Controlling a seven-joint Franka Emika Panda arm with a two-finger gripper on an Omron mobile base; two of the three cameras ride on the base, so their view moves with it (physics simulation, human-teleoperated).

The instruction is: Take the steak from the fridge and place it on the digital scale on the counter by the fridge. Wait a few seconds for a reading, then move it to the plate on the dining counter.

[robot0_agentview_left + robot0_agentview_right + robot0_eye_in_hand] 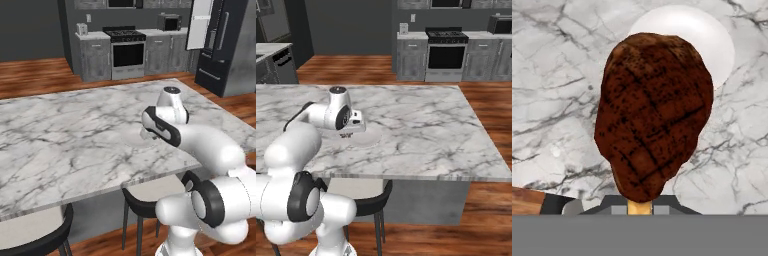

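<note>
Above the dining counter point(60, 135), the gripper point(347, 134) clamps the steak point(654, 112), its long axis running away from the fingers, just short of the plate point(712, 40).

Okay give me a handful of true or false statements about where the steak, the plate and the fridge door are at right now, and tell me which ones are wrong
1. The gripper holds the steak. True.
2. The steak lies flat on the plate. False: it hangs in the gripper above the dining counter, the plate partly behind it.
3. The plate sits on the dining counter. True.
4. The fridge is closed. False: a door stands open, white lining showing.
5. The plate is black. False: it is white.
</note>
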